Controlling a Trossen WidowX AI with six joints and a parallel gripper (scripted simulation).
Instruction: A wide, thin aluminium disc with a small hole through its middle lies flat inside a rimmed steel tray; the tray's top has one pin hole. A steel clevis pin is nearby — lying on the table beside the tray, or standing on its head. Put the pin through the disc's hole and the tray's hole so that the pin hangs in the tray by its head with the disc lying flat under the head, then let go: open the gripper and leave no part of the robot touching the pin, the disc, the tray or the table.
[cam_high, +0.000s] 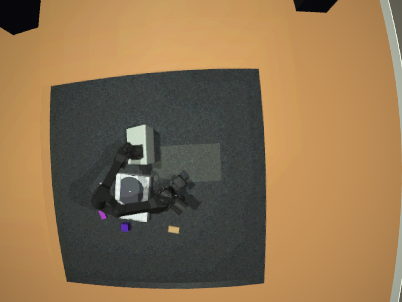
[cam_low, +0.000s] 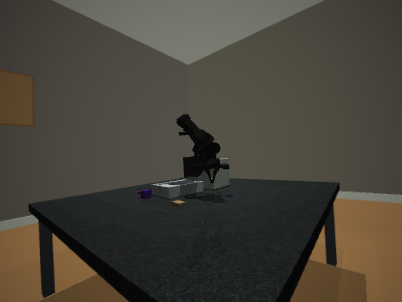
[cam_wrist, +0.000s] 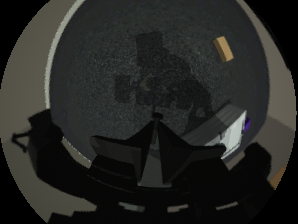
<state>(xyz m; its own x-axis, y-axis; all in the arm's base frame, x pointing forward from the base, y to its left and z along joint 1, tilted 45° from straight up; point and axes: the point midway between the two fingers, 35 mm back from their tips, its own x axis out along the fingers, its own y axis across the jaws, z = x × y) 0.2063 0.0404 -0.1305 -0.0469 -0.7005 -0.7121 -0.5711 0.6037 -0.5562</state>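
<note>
Top: disc (cam_high: 131, 185) (cam_low: 179, 182), flat in tray (cam_high: 118, 182) (cam_low: 170, 190) (cam_wrist: 234, 136); insertion outstanding
Exterior: fingers (cam_low: 210, 175), above desk (cam_low: 225, 250) (cam_high: 225, 100) (cam_wrist: 100, 65), beside tray
Wrist: pin (cam_wrist: 157, 116), seemingly clamped by fingers, dark end at their tips, clear of tray; carrying over, seating and release remain

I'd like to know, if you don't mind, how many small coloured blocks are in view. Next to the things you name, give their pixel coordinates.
3. In the top view, pink (cam_high: 102, 215) lies by the tray's (cam_high: 136, 217) (cam_low: 167, 191) (cam_wrist: 234, 136) lower-left corner, purple (cam_high: 125, 227) (cam_low: 146, 194) (cam_wrist: 247, 124) just below it, tan (cam_high: 173, 230) (cam_low: 178, 203) (cam_wrist: 224, 49) further right. Others may be hidden.
</note>
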